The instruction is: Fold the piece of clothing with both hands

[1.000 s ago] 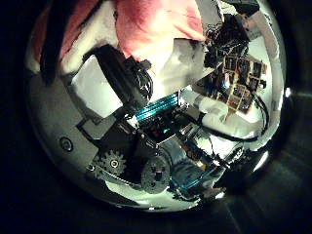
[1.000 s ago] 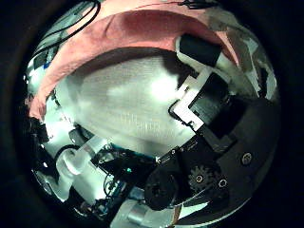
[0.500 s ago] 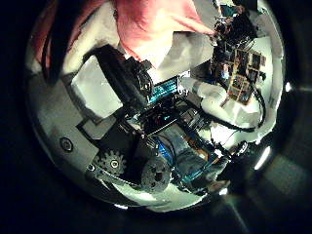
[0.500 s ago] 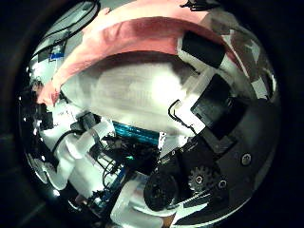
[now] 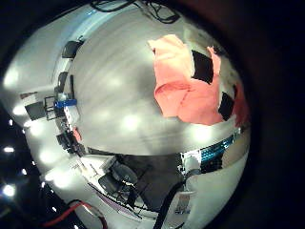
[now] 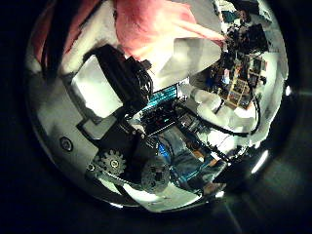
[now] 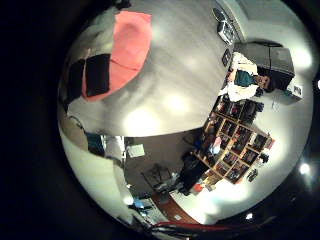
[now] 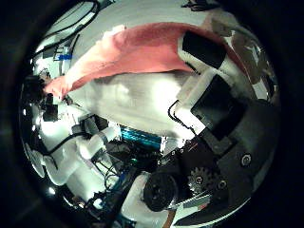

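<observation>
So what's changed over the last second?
No release: the right hand and left hand still grip the garment. In the right thumb view it now stretches out longer and tauter from the fingers, and more of the other arm shows, so that hand has shifted. Left view barely changed.

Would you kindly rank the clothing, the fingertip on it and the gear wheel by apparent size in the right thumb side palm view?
1. clothing, spanning the view.
2. fingertip.
3. gear wheel, only slightly smaller; both sit near the camera, so that order is unsure.
</observation>
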`<state>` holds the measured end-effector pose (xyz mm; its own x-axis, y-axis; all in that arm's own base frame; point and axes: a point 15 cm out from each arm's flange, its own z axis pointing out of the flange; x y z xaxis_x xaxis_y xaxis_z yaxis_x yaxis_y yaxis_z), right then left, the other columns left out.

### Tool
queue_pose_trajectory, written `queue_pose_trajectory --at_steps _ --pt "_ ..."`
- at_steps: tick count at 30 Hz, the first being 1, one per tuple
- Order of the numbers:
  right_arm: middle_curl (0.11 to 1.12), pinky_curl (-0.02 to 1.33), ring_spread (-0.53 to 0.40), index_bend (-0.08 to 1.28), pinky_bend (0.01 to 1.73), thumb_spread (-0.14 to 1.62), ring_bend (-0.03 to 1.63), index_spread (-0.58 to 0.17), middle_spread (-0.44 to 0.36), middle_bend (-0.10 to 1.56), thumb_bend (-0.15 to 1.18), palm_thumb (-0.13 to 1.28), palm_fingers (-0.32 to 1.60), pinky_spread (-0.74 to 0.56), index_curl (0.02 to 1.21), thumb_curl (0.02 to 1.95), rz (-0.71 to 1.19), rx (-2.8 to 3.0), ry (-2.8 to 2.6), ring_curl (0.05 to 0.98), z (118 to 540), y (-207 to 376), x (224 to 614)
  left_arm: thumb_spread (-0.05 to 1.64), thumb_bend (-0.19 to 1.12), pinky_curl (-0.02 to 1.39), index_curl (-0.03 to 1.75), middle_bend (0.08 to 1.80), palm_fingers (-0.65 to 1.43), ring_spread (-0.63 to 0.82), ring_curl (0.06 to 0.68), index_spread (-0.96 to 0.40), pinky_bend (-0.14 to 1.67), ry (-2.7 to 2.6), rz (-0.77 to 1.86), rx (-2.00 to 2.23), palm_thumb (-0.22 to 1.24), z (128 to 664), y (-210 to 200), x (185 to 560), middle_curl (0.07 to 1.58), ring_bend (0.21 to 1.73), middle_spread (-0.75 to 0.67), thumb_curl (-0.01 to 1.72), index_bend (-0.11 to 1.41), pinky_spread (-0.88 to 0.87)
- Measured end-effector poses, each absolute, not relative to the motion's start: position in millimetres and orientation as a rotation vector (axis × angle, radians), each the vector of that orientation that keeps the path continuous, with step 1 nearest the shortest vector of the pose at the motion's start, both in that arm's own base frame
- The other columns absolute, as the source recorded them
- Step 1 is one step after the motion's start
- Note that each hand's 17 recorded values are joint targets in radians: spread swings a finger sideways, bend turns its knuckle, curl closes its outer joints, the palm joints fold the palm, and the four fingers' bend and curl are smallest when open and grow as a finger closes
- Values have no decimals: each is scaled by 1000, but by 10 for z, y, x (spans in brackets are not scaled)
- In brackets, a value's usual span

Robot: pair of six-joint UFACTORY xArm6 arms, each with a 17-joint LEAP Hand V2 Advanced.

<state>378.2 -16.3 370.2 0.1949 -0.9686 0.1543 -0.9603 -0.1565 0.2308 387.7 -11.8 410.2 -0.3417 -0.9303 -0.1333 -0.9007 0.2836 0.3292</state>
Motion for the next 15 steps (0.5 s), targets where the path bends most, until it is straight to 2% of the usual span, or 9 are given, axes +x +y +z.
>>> queue_pose_trajectory --at_steps 8,15 --pt "1083 928 -273 941 1245 1242 1304 -366 -258 1111 -9 1031 977 -247 1080 624 -62 2136 -1862 904 3284 -87 4393 1385 -7 995 1170 931 1033 -454 552 -724 282 -2479 -583 1772 650 3575 -97 4608 968 1205 -520 376 454 -862" --pt "1089 952 -275 940 1237 1258 1311 -366 -259 1116 -8 1016 955 -246 1088 628 -87 2085 -1877 909 2910 -35 4901 1395 -7 1009 1181 927 1015 -457 558 -728 256 -2500 -574 1792 640 3150 -162 4962 980 1207 -525 371 445 -870"
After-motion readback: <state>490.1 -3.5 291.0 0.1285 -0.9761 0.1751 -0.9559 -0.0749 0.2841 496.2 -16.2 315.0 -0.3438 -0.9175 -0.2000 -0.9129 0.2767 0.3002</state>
